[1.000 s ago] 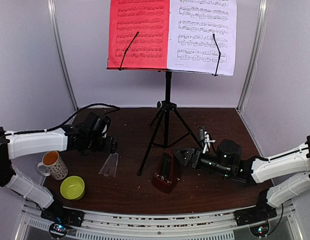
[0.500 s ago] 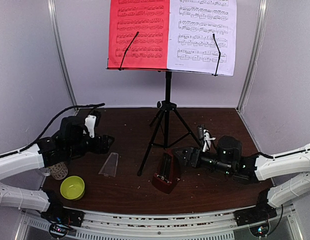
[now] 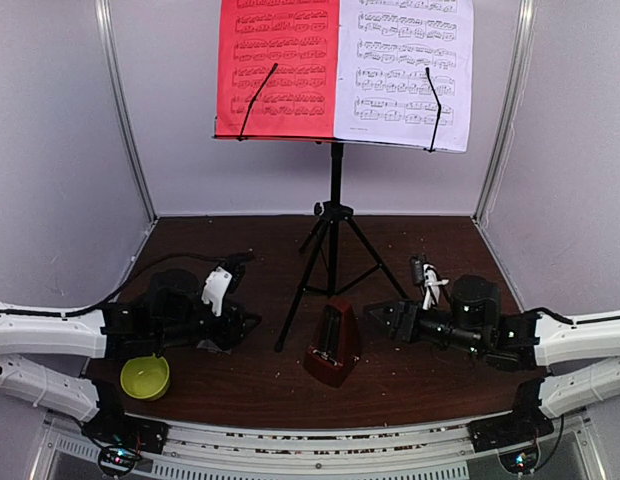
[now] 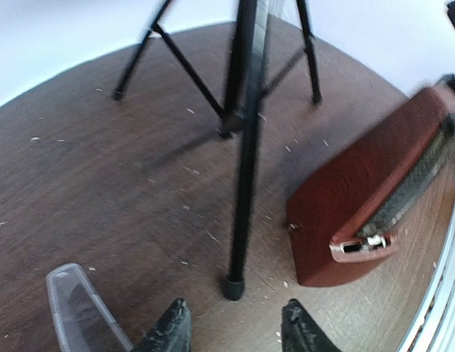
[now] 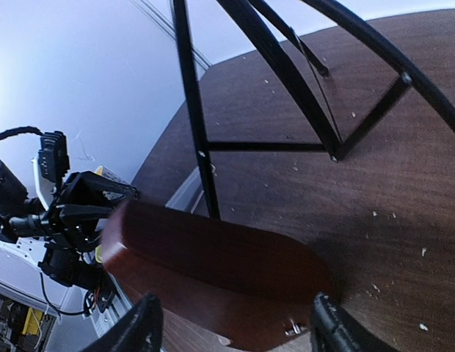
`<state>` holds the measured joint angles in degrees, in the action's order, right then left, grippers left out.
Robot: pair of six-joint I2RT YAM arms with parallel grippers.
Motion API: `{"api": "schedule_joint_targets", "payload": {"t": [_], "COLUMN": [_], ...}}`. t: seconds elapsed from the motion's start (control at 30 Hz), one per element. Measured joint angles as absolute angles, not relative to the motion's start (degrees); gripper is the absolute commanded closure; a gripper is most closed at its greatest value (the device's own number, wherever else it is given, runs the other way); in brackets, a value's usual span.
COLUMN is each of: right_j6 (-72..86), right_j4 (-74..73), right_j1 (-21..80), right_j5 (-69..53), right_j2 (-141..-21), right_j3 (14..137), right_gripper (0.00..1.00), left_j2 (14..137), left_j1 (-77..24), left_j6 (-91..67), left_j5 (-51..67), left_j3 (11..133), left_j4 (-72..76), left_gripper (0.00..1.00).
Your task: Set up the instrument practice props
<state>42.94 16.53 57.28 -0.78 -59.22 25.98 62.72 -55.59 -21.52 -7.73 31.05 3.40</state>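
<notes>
Left end effector (image 4: 233, 327) low over table, jaws apart, beside clear cover (image 4: 78, 305)

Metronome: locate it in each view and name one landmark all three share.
Top external: the metronome is at lower centre, just right of the stand's near foot.
Left wrist: the metronome is on the right side.
Right wrist: the metronome is at bottom centre.
Shared landmark: the black tripod legs.

The counter (image 3: 410, 250) is dark grainy wood, the stand (image 3: 335, 215) has smooth black metal legs, the metronome (image 3: 330, 345) is smooth dark-red wood, the cover (image 4: 77, 304) is clear plastic, and the red sheet (image 3: 280, 60) and white sheet (image 3: 405, 60) are matt paper.
</notes>
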Motion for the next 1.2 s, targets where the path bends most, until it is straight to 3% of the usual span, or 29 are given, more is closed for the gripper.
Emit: {"api": "schedule_joint_targets", "payload": {"t": [0.23,0.57,1.03,1.2], "right_j6": [46.09,47.97,45.5,44.47], "right_j4": [18.68,29.19,32.51,34.37], "right_j1": [57.89,57.89,55.16,54.89], "right_j5": [0.1,-0.16,-2.37,-4.14], "right_j2": [-65.23,-81.69,-93.14,-93.12], "right_j3": [17.89,20.8,33.56,34.37], "right_gripper": [0.6,0.69,0.7,0.56], "left_j2": [71.88,72.66,72.29,72.2], "left_j1": [-60.31,-60.34,-60.51,-60.6], "left_j6": [-21.87,-23.55,-25.06,-25.34], "left_j5": [-7.7,-8.27,-9.19,-9.45], "left_j3": [31.2,31.29,29.39,28.67], "left_j4": [6.44,9.13,10.96,11.46], "left_gripper": [0.66,0.69,0.71,0.71]}}
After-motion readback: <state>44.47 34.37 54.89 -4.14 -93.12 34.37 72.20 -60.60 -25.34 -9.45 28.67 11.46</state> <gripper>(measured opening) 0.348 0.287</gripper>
